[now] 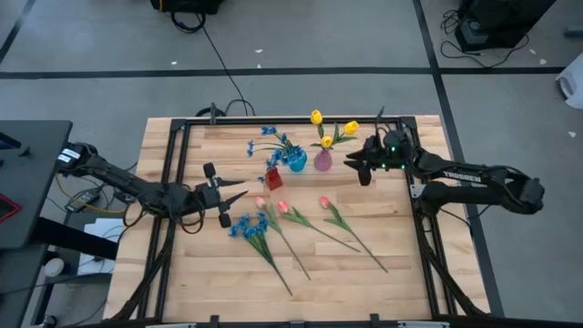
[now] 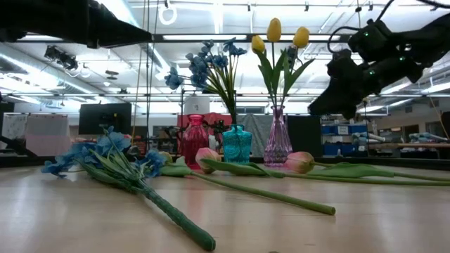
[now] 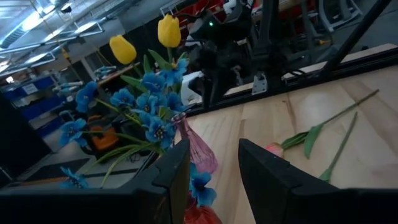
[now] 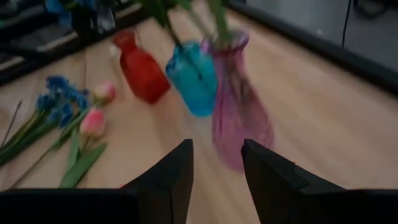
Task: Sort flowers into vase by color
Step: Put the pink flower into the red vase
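Three small vases stand in a row at the table's far middle: red (image 1: 273,176), teal (image 1: 297,162) with blue blossoms (image 1: 273,138) in it, purple (image 1: 323,160) with three yellow tulips (image 1: 326,128) in it. Three pink tulips (image 1: 284,208) and a blue bunch (image 1: 246,228) lie flat on the table nearer the front. My left gripper (image 1: 232,194) hovers open, left of the red vase and above the blue bunch. My right gripper (image 1: 357,167) hovers open just right of the purple vase (image 4: 239,118); its fingers hold nothing.
The loose flowers' long green stems (image 1: 355,239) run toward the near right of the table. A black frame rail (image 1: 291,119) borders the far edge, with side rails left and right. Bare wood lies along the near edge (image 1: 209,292).
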Available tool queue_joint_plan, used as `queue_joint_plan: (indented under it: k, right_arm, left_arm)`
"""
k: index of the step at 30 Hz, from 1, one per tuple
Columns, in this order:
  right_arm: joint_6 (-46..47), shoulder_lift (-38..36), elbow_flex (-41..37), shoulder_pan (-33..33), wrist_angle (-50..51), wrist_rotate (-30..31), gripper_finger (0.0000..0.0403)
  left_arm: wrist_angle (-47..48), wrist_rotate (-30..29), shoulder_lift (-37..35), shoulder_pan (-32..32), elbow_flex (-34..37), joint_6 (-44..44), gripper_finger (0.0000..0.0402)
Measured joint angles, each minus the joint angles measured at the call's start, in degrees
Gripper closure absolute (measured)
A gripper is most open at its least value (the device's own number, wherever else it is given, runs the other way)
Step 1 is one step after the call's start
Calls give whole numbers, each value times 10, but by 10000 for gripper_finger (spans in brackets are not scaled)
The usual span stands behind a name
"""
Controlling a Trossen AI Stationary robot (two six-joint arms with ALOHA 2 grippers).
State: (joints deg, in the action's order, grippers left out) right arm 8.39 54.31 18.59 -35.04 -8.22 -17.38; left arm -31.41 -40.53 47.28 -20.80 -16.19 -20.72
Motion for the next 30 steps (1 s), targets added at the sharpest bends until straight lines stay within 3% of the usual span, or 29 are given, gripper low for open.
queue_joint_plan:
  k: [10, 18, 30]
  right_arm:
    - [115, -4, 0, 170, 56, 108, 253]
    - [214, 15, 0, 318, 52, 212, 253]
    - [331, 82, 0, 447, 22, 283, 266]
  left_arm:
    - [-12, 2, -1, -3, 0, -30, 259]
    - [-13, 73, -1, -3, 0, -44, 259]
    - [-25, 81, -1, -3, 0, -42, 259]
